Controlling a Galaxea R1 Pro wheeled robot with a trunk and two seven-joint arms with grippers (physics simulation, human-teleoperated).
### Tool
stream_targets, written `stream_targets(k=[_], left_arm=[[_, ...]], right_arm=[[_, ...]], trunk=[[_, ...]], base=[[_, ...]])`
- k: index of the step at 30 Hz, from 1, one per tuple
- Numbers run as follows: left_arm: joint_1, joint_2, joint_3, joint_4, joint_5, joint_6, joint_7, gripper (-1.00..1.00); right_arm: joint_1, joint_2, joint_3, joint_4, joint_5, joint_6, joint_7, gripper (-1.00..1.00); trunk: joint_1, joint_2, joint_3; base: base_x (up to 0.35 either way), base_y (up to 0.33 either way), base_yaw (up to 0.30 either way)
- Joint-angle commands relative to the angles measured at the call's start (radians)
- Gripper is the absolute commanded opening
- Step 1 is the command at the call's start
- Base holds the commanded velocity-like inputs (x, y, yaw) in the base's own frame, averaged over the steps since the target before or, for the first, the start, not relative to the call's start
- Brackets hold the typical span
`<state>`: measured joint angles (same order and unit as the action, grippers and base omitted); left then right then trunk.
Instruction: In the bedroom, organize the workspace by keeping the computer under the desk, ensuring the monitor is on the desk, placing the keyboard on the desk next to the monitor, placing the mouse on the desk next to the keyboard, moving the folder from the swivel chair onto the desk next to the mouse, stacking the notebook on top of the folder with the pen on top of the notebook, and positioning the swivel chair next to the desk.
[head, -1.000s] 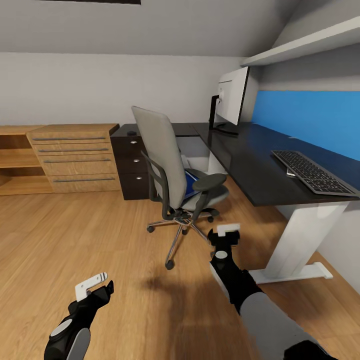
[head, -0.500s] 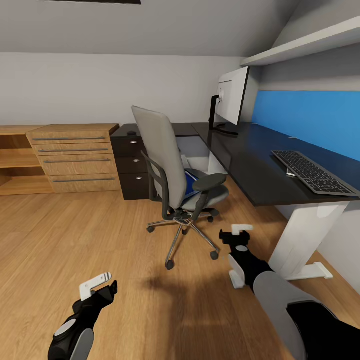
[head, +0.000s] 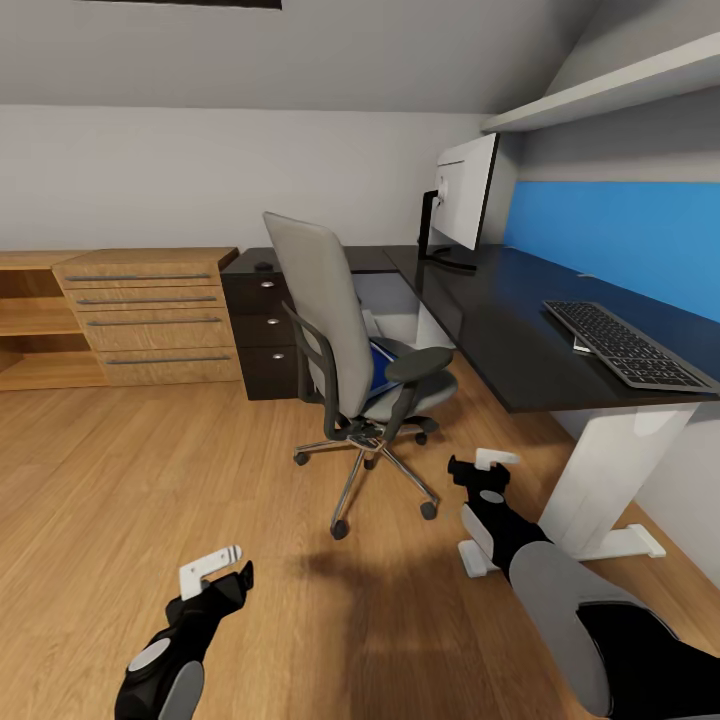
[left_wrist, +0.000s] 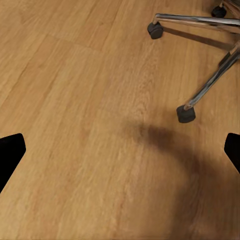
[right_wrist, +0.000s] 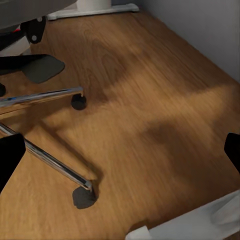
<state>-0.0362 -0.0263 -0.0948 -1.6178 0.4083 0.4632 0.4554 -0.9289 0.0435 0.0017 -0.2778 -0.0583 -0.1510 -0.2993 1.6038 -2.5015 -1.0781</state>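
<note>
The swivel chair (head: 350, 340) stands on the wooden floor (head: 150, 470) just beside the desk (head: 500, 310), with its back turned to the camera, and the blue folder (head: 382, 366) lies on its seat, partly hidden by the backrest. Both grippers are low over the floor and well apart from the folder. The left gripper (head: 215, 572) is near the bottom of the head view, and the right gripper (head: 485, 468) hovers close to the chair's castors, beside the white leg of the desk. In both wrist views the fingers (left_wrist: 10, 152) stand wide apart and hold nothing; between them is bare floor and the metal base (right_wrist: 45, 95) of the chair. The keyboard (head: 625, 345) and the monitor (head: 465, 195) are on the desk. Compared with half a second ago, the left gripper has moved a little to the right in the head view, and the right gripper has shifted slightly right.
</note>
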Motion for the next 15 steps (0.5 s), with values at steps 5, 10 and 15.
stream_targets(k=[5, 10, 15], left_arm=[[-0.001, 0.001, -0.003, -0.001, 0.010, 0.002, 0.009, 1.00], [-0.001, 0.002, -0.002, 0.000, 0.010, 0.002, 0.009, 1.00], [-0.001, 0.002, -0.002, 0.008, 0.009, 0.000, 0.009, 1.00]], right_arm=[[-0.001, -0.002, -0.001, 0.000, -0.003, -0.012, 0.002, 1.00], [0.000, -0.002, -0.001, 0.000, 0.000, -0.053, 0.004, 1.00], [0.001, -0.002, 0.000, 0.000, 0.003, -0.123, 0.003, 1.00]], trunk=[[0.000, 0.000, -0.001], [0.000, 0.000, -0.001], [0.000, 0.000, -0.001]], base=[[0.000, 0.000, 0.000], [0.000, 0.000, 0.000], [0.000, 0.000, 0.000]])
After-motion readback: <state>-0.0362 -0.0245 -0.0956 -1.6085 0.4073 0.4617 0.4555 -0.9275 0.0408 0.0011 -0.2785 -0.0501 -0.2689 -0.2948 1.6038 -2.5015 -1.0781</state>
